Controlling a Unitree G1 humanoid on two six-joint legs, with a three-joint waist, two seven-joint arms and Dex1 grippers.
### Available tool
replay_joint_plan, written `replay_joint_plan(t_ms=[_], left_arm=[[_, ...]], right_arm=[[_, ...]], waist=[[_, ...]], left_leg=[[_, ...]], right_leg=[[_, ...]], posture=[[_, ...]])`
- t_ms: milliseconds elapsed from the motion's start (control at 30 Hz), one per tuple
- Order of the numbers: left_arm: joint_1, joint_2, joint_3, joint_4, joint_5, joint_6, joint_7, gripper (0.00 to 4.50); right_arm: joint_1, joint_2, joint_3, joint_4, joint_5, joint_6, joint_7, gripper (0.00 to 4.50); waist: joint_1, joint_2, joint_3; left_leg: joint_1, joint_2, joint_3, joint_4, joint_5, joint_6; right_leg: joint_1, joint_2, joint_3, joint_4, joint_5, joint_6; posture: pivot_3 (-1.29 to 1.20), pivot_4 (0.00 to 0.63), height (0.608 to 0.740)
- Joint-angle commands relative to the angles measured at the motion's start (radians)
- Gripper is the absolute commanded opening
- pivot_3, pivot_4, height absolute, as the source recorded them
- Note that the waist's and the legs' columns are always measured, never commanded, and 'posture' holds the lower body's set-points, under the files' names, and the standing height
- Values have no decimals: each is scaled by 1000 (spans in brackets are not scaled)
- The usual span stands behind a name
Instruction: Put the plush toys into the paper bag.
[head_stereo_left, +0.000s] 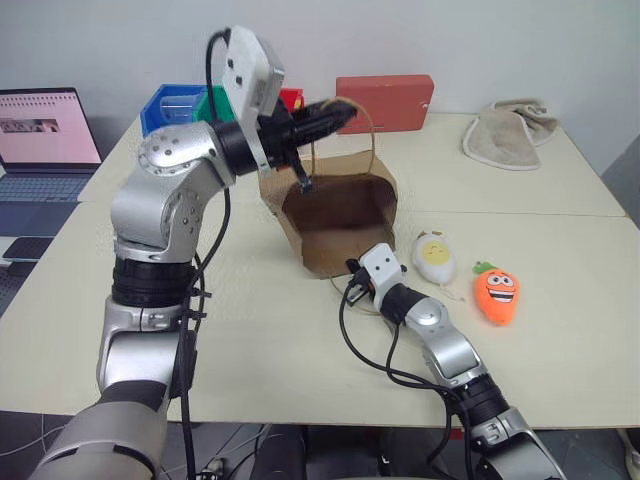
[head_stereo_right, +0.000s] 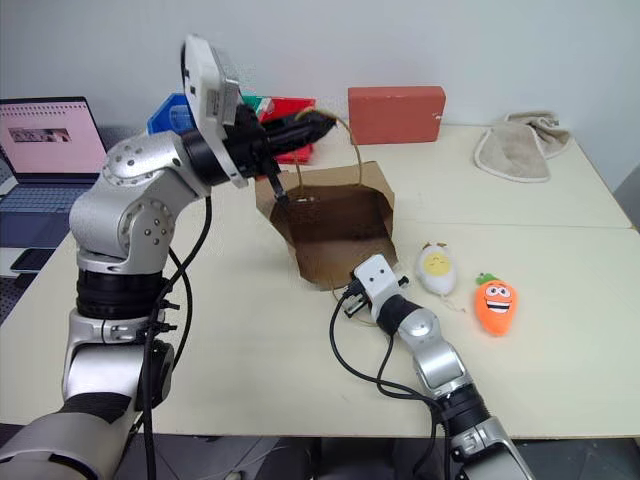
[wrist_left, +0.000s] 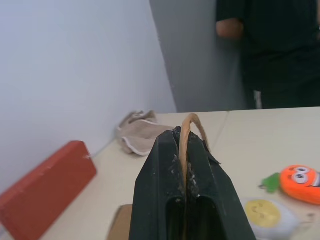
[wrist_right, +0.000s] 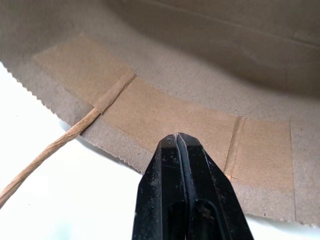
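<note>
The brown paper bag (head_stereo_left: 340, 215) lies tilted on the table with its mouth open toward me. My left gripper (head_stereo_left: 340, 112) is raised above the bag, shut on its cord handle (wrist_left: 192, 125). My right gripper (wrist_right: 177, 140) is shut with nothing in it; its tips rest at the bag's near rim (wrist_right: 175, 105), on the taped patch beside the other handle. The white egg plush (head_stereo_left: 435, 257) and the orange carrot plush (head_stereo_left: 497, 293) lie on the table to the right of the bag, apart from both grippers.
A red box (head_stereo_left: 385, 103) stands behind the bag and a beige towel (head_stereo_left: 510, 132) lies at the back right. A blue bin (head_stereo_left: 172, 108) and a laptop (head_stereo_left: 45, 140) sit at the back left. A person (wrist_left: 275, 50) stands beyond the table's right side.
</note>
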Motion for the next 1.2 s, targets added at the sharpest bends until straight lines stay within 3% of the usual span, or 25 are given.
replay_joint_plan(t_ms=[33, 433, 833, 933, 1100, 1200], left_arm=[[-44, 9, 0, -9, 51, -91, 14, 0], [129, -15, -53, -119, -28, 38, -52, 0], [220, -40, -83, -214, -101, 128, -74, 0], [230, -46, -93, -229, -106, 136, -77, 0], [253, -51, -106, -250, -116, 146, -81, 0], [256, -50, -103, -247, -115, 145, -81, 0]], right_arm=[[21, 3, 19, 22, -12, 28, 11, 13], [-17, 3, -33, -57, 21, 75, 40, 13], [26, -160, -96, -500, 185, 335, 219, 13], [37, -222, -156, -613, 259, 416, 255, 562], [65, -407, -304, -719, 328, 496, 312, 2270], [130, -561, -293, -702, 240, 417, 340, 3414]], waist=[[0, 0, 0], [-9, 0, 0], [-5, 0, 0], [-2, 0, 0], [3, 0, 0], [4, 0, 0]], left_leg=[[0, 0, 0, 0, 0, 0], [-1, 0, 0, -1, 0, 0], [-6, 0, -1, -2, 0, 0], [-7, 0, -1, -2, 0, 0], [-7, 0, 0, -2, 0, 0], [-7, 0, 0, -2, 0, 0]], right_leg=[[0, 0, 0, 0, 0, 0], [-1, 0, 0, 0, 0, 0], [-6, 0, 0, 0, 0, 0], [-7, 0, 0, 0, 0, 0], [-7, 0, 0, 0, 0, 0], [-8, 0, 0, 0, 0, 0]], posture=[[0, 150, 740], [0, 150, 740], [0, 150, 740], [0, 150, 740], [0, 150, 740], [0, 150, 740]])
